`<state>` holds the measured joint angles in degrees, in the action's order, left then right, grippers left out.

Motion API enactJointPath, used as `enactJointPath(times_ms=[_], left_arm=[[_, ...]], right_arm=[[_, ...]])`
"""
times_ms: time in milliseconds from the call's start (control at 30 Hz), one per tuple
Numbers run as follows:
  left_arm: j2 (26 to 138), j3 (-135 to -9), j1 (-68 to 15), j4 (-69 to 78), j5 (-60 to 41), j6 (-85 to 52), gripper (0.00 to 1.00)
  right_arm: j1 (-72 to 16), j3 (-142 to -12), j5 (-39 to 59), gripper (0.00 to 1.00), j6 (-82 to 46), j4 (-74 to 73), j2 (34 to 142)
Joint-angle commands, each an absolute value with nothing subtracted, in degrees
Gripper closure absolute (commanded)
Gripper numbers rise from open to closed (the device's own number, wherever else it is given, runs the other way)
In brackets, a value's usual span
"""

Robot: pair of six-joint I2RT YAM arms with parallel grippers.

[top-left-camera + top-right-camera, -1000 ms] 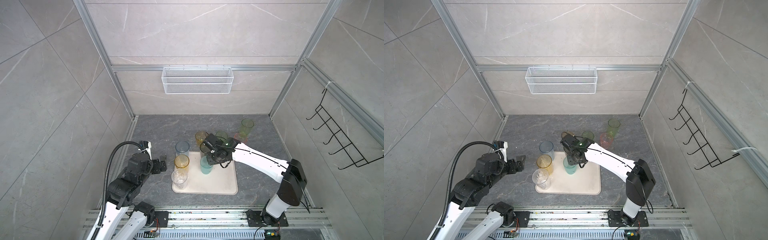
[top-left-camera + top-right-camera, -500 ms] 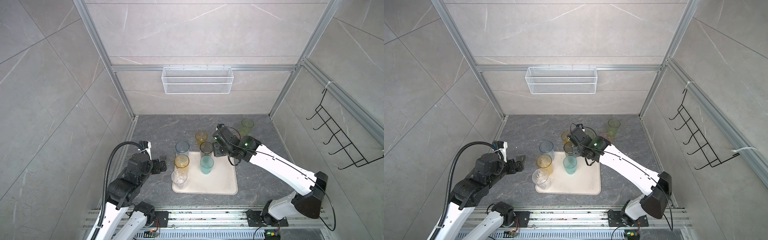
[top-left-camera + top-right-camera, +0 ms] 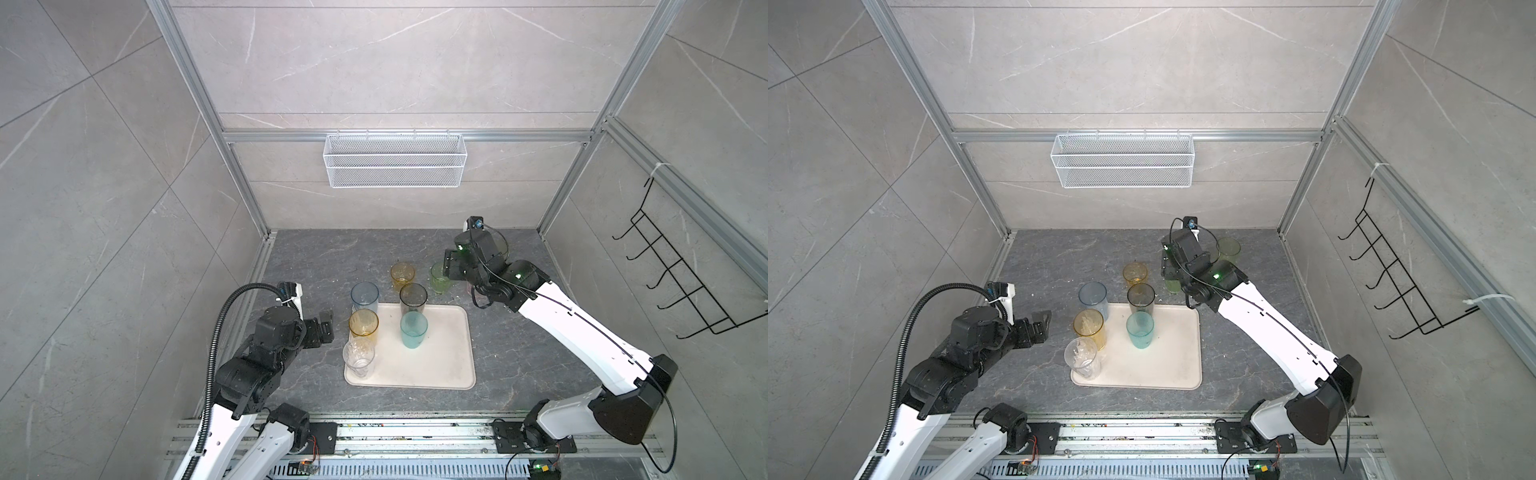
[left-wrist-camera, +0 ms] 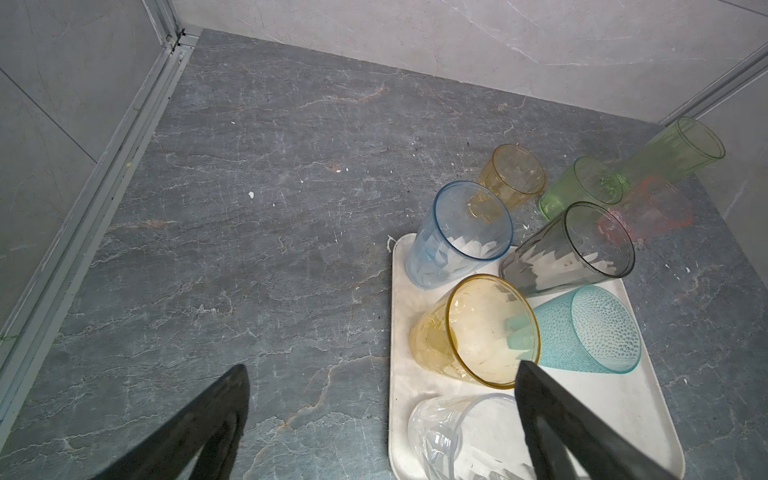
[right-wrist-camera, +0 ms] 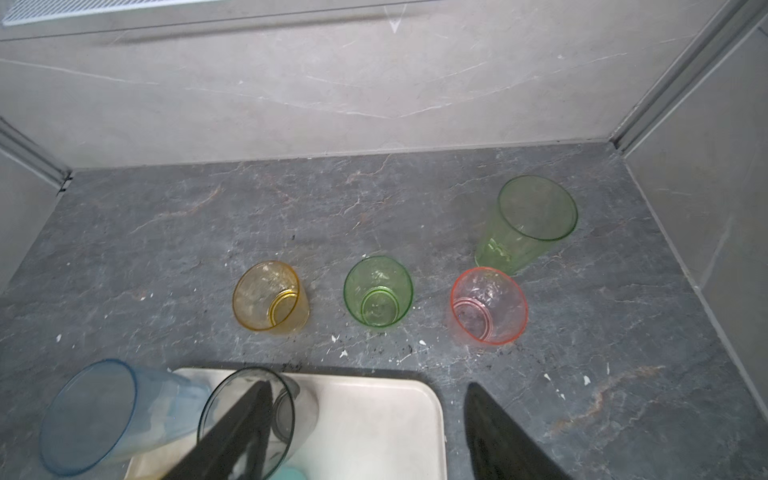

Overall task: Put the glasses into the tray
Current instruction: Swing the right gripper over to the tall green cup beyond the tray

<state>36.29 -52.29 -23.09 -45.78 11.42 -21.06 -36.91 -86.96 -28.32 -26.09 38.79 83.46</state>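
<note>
The cream tray [image 3: 440,357] holds five upright glasses: blue [image 3: 365,296] at its far left corner, tall amber [image 3: 363,326], clear [image 3: 358,356], grey [image 3: 413,298] and teal [image 3: 414,330]. Behind the tray on the stone floor stand a short amber glass [image 5: 270,299], a short green one [image 5: 378,293], a pink one [image 5: 488,305] and a tall green one [image 5: 528,224]. My right gripper [image 5: 368,384] hangs open and empty above the tray's far right corner. My left gripper [image 4: 382,365] is open and empty, left of the tray beside the tall amber glass.
A white wire-mesh basket [image 3: 394,166] hangs on the back wall. A black hook rack [image 3: 681,282] is fixed to the right wall. Metal frame rails run along the floor's left edge [image 4: 83,187]. The right arm [image 3: 582,332] stretches over the floor right of the tray.
My right gripper has let go of the teal glass on the tray, opened wider and drawn back and up toward the far right. The left arm has not moved.
</note>
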Motion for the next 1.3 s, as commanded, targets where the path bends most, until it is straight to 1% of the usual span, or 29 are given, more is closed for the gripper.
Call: enactJointPath(times_ms=[0,67,300,467,633,767,867,1267], left_arm=[[35.73,-52.31,-22.76,-44.25,11.56,-21.7,0.0],[35.85,-52.37,-22.76,-44.3,11.73,-21.71,0.0],[36.04,-52.34,-22.76,-44.3,11.79,-21.56,0.0],[36.21,-52.32,-22.76,-44.38,11.87,-21.6,0.0],[36.28,-52.35,-22.76,-44.38,11.95,-21.59,0.0],[36.39,-52.32,-22.76,-44.4,12.04,-21.6,0.0],[36.56,-52.46,-22.76,-44.43,12.13,-21.48,0.0],[37.07,-52.43,-22.76,-44.47,12.23,-21.53,0.0]], right_arm=[[-33.86,-88.56,-28.94,0.22,-24.89,35.8,86.88],[-31.66,-88.72,-28.59,0.19,-24.78,34.72,88.07],[-23.79,-88.79,-27.82,0.13,-24.85,31.38,93.11],[-20.12,-87.57,-26.44,0.11,-27.2,29.17,96.21],[-16.82,-85.44,-24.06,0.11,-30.86,26.34,98.46],[-14.84,-85.19,-23.74,0.11,-31.35,24.43,99.9],[-12.29,-85.46,-21.68,0.11,-32.03,23.1,101.23],[-3.85,-88.0,-13.86,0.11,-35.87,23.07,106.75]])
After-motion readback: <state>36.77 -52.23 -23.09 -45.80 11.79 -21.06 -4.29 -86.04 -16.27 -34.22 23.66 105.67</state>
